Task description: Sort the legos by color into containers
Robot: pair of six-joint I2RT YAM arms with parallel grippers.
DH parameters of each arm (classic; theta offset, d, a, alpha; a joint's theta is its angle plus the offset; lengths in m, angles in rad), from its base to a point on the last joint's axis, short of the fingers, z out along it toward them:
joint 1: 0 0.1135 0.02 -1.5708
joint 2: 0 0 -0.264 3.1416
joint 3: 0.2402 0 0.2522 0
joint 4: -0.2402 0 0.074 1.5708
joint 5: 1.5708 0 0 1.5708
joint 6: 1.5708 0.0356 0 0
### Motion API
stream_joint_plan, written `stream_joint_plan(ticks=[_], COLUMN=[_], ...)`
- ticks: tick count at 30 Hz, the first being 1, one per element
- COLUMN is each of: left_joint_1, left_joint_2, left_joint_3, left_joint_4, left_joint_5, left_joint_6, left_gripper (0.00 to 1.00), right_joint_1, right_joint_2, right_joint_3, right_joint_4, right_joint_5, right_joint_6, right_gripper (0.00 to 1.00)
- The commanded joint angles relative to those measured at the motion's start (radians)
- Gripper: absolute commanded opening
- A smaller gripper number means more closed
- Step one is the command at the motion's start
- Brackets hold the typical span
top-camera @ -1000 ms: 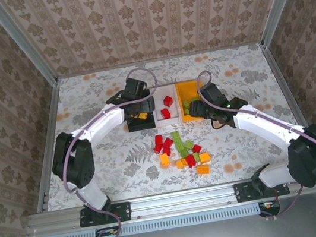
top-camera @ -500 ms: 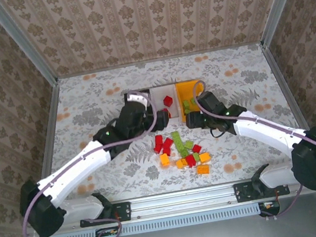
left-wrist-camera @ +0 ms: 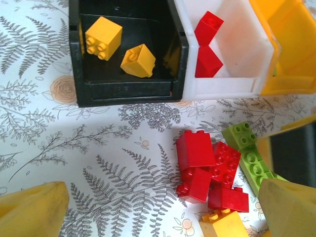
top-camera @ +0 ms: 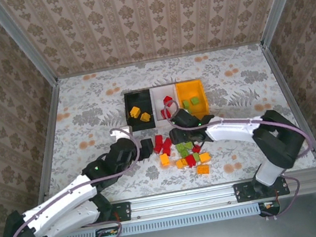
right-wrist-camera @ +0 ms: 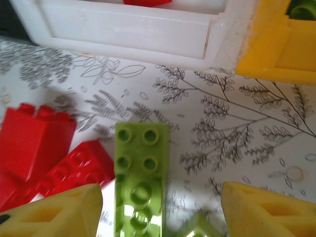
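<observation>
Mixed red, orange and green legos (top-camera: 181,151) lie loose on the bench (top-camera: 248,80). Left gripper (left-wrist-camera: 162,208) and right gripper (right-wrist-camera: 160,210) both gape wide, empty.

Legos (top-camera: 182,149) heaped loose, some sorted in bins (top-camera: 160,92)

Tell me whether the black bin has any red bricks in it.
No, in the left wrist view the black bin holds two orange bricks and nothing red.
</observation>
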State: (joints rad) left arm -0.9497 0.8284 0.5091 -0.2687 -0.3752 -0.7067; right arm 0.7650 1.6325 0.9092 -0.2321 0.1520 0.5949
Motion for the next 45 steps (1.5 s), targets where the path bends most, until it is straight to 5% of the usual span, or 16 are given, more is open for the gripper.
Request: stream_joint_plan(ticks=[1,18,25,32,39,45], left_joint_1=[-0.008,-0.005,-0.002,0.0,0.002,0.003], left_joint_2=[-0.039,-0.059,-0.059,-0.063,-0.068,-0.066], left_joint_3=[-0.023,-0.058,-0.058,-0.061,-0.063,-0.066], left_joint_4=[-0.03,-0.022,-0.022,-0.024,-0.019,-0.008], left_joint_5=[-0.039,-0.05,-0.051,-0.045,-0.04,-0.034], left_joint_6=[-0.061,-0.072,-0.074,-0.071,-0.059,-0.056], left_gripper=[1.0,1.0,1.0,1.0,1.0,1.0], right_joint_1=[0.008,0.018,0.016,0.0,-0.025,-0.172], right_joint_2=[0.054,0.172,0.195,0.102,-0.176,-0.158], right_joint_3=[0.054,0.121,0.125,0.066,0.045,0.158], right_joint_4=[0.034,-0.007,-0.068,-0.037,-0.114,-0.167], right_joint_5=[0.055,0.062,0.111,0.127,0.164,0.137], right_joint_6=[0.026,0.014,0.037,0.036,-0.022,-0.043], right_gripper=[0.66,0.65,0.48,0.32,0.3,0.3])
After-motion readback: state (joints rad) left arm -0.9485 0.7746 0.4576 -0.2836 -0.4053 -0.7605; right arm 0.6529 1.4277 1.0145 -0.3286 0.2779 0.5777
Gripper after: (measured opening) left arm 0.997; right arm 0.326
